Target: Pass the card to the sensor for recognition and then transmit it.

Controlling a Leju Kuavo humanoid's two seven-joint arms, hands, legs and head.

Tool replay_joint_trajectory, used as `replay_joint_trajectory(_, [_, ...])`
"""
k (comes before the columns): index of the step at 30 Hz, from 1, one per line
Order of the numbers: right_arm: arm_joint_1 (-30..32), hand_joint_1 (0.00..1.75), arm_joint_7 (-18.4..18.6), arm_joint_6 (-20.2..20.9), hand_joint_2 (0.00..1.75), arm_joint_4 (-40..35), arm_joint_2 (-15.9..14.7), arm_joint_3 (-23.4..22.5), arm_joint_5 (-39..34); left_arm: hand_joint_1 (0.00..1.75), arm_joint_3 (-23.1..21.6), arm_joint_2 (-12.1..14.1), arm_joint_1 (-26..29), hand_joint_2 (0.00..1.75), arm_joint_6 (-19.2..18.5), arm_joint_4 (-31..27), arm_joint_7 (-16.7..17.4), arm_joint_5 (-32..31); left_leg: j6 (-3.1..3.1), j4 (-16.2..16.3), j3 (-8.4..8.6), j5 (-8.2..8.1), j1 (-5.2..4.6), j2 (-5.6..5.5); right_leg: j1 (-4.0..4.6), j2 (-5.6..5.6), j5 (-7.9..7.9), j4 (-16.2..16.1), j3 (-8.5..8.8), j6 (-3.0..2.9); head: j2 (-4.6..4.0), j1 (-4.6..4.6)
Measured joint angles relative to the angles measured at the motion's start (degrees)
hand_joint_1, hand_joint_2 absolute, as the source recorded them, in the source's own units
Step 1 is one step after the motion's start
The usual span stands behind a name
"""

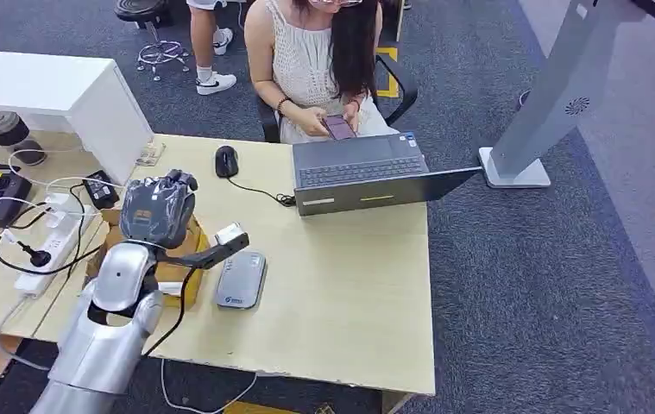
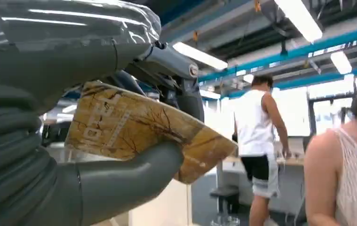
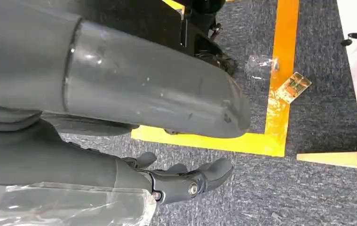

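The light wooden counter (image 1: 349, 285) is viewed from high above, looking forward and down. The seated person in a white knitted top (image 1: 306, 60) is also caught, close and from low, by the left wrist camera. The grey carpeted floor (image 3: 317, 197) is faced closely by the right wrist camera.

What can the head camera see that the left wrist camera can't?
The head view alone shows the grey sensor on the table, the laptop, the mouse and the power strip. The left wrist view alone shows the card's brown, branch-like pattern up close, the ceiling lights and a person in a white sleeveless top standing behind. Both show the left hand holding the card and the seated person.
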Motion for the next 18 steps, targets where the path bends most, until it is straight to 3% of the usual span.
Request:
replay_joint_trajectory(7, [0.5, 0.0, -0.7, -0.9, 0.0, 0.0, 0.2, 0.0, -0.3, 1.75, -6.7, -1.5, 4.3, 1.75, -1.0, -0.3, 3.4, -0.2, 0.01, 0.0, -0.08, -0.01, -0.01, 0.01, -0.01, 0.01, 0.0, 0.0, -0.08, 0.0, 0.0, 0.02])
replay_joint_trajectory(8, [0.6, 0.0, -0.7, -0.9, 0.0, 0.0, 0.2, 0.0, -0.2, 1.75, -6.9, -1.6, 4.5, 1.75, -2.3, -0.2, 3.8, 0.0, 0.01, 0.0, -0.09, -0.01, -0.01, 0.0, -0.01, -0.01, 0.0, 0.0, -0.08, 0.0, 0.0, 0.0])
replay_joint_trajectory(10, [0.6, 0.0, -0.6, -0.6, 0.0, 0.0, 0.2, 0.0, -0.2, 1.75, -6.9, -1.8, 4.7, 1.75, -8.7, 0.9, 4.4, 0.6, 0.0, 0.0, -0.08, 0.0, -0.01, 0.0, -0.01, -0.02, 0.0, 0.0, -0.08, 0.0, 0.0, 0.0])
replay_joint_trajectory(15, [0.8, 0.0, -0.5, -0.6, 0.0, 0.0, 0.2, 0.0, -0.2, 1.75, -6.9, -1.9, 5.4, 1.75, -9.5, 4.9, 4.1, 1.1, -0.02, 0.0, -0.13, 0.08, 0.04, -0.02, 0.03, -0.02, 0.01, 0.0, -0.12, -0.01, 0.0, 0.0])
replay_joint_trajectory(18, [0.9, 0.0, -0.3, -0.6, 0.0, 0.0, 0.2, 0.0, 0.1, 1.75, -6.9, -1.9, 5.4, 1.75, -12.1, 6.4, 4.5, 0.5, -0.02, 0.0, -0.14, 0.08, 0.04, 0.0, 0.03, -0.02, 0.02, 0.0, -0.13, -0.01, 0.0, 0.02])
